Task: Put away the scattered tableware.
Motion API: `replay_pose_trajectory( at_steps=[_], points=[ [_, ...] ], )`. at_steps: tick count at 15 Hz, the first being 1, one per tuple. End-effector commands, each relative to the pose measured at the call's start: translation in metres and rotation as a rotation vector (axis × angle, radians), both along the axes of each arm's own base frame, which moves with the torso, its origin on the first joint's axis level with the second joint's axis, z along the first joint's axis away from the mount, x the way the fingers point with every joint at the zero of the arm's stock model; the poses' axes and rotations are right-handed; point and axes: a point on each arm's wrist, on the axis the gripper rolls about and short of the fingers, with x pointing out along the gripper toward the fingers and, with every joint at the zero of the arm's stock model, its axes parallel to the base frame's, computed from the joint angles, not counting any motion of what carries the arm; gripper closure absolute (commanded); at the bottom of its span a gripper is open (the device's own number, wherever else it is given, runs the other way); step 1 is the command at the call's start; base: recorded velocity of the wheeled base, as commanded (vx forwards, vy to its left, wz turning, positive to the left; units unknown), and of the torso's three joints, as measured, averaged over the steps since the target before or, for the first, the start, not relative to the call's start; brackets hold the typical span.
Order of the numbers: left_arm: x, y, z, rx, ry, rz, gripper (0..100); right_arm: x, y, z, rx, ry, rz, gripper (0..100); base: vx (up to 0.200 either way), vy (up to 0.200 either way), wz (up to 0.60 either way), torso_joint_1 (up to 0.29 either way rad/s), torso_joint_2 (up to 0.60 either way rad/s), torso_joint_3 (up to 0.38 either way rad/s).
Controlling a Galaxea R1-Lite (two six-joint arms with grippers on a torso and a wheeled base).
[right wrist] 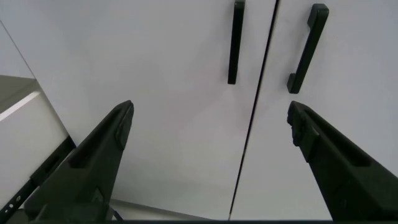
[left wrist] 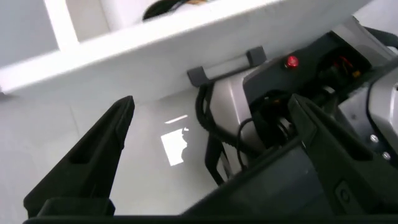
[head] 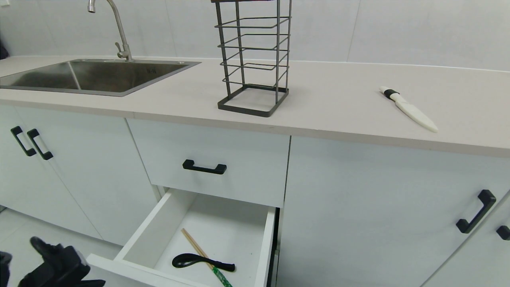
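A white knife with a black band (head: 408, 108) lies on the right part of the countertop (head: 338, 95). Below the counter, a white drawer (head: 265, 239) is pulled out, holding a pair of chopsticks (head: 195, 243) and a black spoon (head: 201, 261). My left gripper (head: 55, 261) hangs low, to the left of the drawer's front. In the left wrist view this gripper (left wrist: 211, 106) is open and empty, facing the drawer front's handle (left wrist: 227, 65). My right gripper (right wrist: 210, 112) is open and empty too, in front of white cabinet doors (right wrist: 186, 93).
A dark wire rack (head: 253, 59) stands mid-counter. A steel sink (head: 99, 75) with a faucet (head: 115, 28) sits at the left. A shut drawer with a black handle (head: 204, 167) is above the open one. Cabinet doors with black handles (right wrist: 231, 43) flank both sides.
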Motion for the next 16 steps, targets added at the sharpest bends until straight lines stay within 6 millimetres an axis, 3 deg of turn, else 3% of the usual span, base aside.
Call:
replay_pose_trajectory(
  at_steps=[1, 9, 12, 16],
  points=[
    [0.019, -0.013, -0.012, 0.023, 0.1, -0.094, 0, 0.0, 0.0, 0.0, -0.001, -0.003, 0.001, 0, 0.0, 0.0, 0.0, 0.0, 0.0, 0.0],
    [0.032, -0.02, -0.023, 0.055, 0.17, -0.082, 0, 0.0, 0.0, 0.0, -0.001, -0.003, 0.001, 0, 0.0, 0.0, 0.0, 0.0, 0.0, 0.0],
    [0.05, -0.024, -0.029, 0.031, 0.148, -0.019, 0, 0.0, 0.0, 0.0, -0.001, -0.003, 0.001, 0, 0.0, 0.0, 0.0, 0.0, 0.0, 0.0],
    [0.06, -0.027, -0.032, 0.003, 0.115, -0.001, 0, 0.0, 0.0, 0.0, -0.001, -0.003, 0.001, 0, 0.0, 0.0, 0.0, 0.0, 0.0, 0.0]
  ],
)
